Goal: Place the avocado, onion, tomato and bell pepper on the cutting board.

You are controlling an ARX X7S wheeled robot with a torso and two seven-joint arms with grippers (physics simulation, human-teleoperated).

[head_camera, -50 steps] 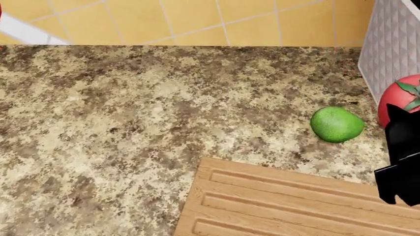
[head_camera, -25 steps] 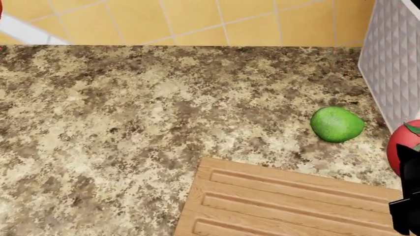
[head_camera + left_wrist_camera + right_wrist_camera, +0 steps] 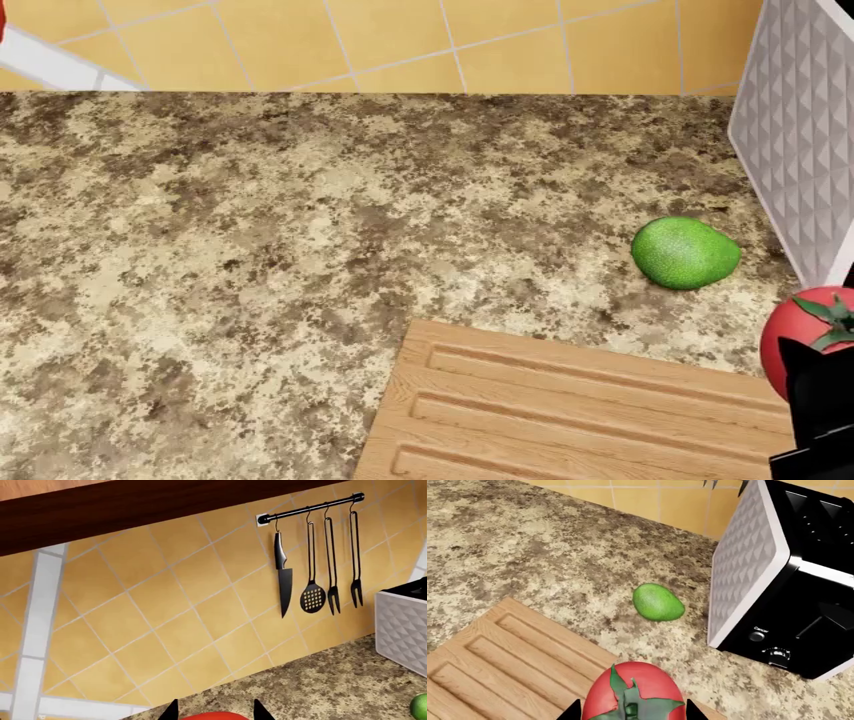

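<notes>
The tomato [image 3: 801, 330] [image 3: 634, 685], red with a green calyx, hangs in my right gripper [image 3: 821, 400] [image 3: 630, 710], which is shut on it above the right end of the cutting board [image 3: 574, 420] [image 3: 494, 650]. The green avocado [image 3: 685, 253] [image 3: 658, 602] lies on the counter just beyond the board, beside the toaster. My left gripper [image 3: 213, 712] is raised facing the wall, its fingertips [image 3: 172, 711] flanking a red rounded top that I take for the bell pepper [image 3: 215, 716]. The onion is out of view.
A white and black toaster [image 3: 787, 570] [image 3: 801, 120] [image 3: 400, 625] stands at the right, close to the avocado. A rail with a knife and utensils [image 3: 313, 570] hangs on the yellow tiled wall. The speckled counter [image 3: 240, 260] spreads left of the board.
My right gripper has carried the tomato from beside the toaster toward the near side, down the head view's right edge, to the board's right end. The avocado and board have not moved.
</notes>
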